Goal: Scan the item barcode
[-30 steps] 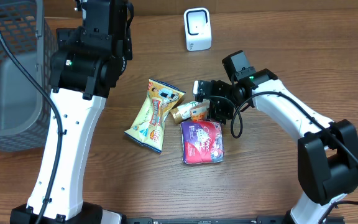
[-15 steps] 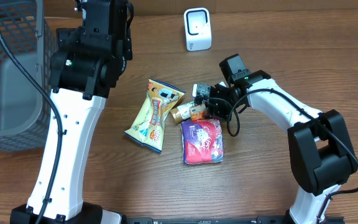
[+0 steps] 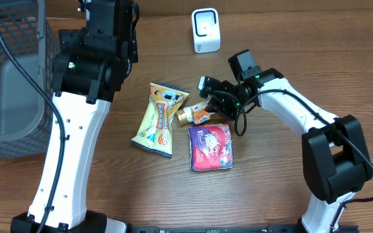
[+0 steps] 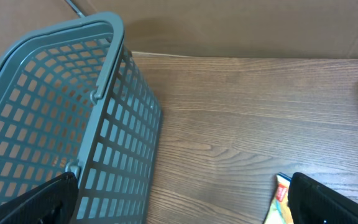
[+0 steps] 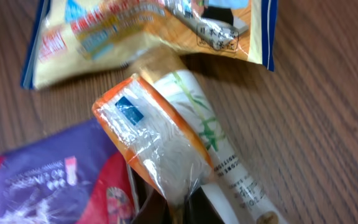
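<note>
Around the pouch: a snack bag just left, a white scanner well beyond, a basket far left. A white tube lies on the surface against the pouch's far edge, crowded by the bag, long axis slanting, brown end toward the bag. The right gripper is clamped on a small clear-wrapped packet over it, fingers mostly cut off in the wrist view. The left gripper stands wide apart. Print on the packet is too blurred to read
</note>
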`<state>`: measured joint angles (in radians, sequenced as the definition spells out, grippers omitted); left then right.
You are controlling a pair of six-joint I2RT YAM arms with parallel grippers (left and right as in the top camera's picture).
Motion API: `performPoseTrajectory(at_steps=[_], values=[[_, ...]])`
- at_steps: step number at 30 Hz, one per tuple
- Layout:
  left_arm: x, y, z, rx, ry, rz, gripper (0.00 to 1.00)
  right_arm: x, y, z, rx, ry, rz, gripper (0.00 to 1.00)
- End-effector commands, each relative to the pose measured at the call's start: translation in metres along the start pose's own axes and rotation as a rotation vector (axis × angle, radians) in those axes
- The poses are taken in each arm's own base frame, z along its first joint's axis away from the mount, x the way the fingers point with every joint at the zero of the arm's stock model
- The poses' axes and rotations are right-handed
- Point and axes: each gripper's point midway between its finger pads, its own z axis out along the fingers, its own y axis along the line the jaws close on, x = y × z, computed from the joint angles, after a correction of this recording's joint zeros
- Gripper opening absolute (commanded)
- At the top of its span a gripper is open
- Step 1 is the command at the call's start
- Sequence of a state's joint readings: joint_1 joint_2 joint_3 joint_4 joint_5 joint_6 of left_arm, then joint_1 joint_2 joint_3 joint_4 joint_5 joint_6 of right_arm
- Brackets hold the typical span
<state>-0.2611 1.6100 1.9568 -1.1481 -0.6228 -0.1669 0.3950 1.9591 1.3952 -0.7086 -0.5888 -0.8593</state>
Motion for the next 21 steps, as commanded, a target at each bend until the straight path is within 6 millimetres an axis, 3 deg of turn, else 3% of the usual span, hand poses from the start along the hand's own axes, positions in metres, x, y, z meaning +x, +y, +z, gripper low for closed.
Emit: performPoseTrajectory(at_steps=[1, 4, 9, 13, 17, 21], values=[[-0.003, 0.007, -0.006, -0.014, -0.016, -0.031, 1.00, -0.052, 0.003, -0.048, -0.019, -0.193, 0.032, 0.04], [-0.003, 0.007, -0.006, -0.014, -0.016, -0.031, 1.00, -0.065, 0.002, -0.073, -0.054, -0.300, 0.051, 0.04], [-0.002, 0.007, -0.006, -0.015, -0.015, -0.030, 1.00, -0.079, -0.021, -0.107, -0.068, -0.456, 0.175, 0.04], [-0.002, 0.007, -0.006, -0.015, -0.015, -0.030, 1.00, -0.087, -0.025, -0.128, -0.130, -0.547, 0.251, 0.04], [-0.003, 0.007, -0.005, -0.015, -0.015, -0.030, 1.00, -0.094, -0.009, -0.144, -0.226, -0.596, 0.267, 0.04], [-0.002, 0.007, -0.005, -0.016, -0.013, -0.021, 1.00, -0.111, 0.023, -0.173, -0.362, -0.696, 0.154, 0.04]])
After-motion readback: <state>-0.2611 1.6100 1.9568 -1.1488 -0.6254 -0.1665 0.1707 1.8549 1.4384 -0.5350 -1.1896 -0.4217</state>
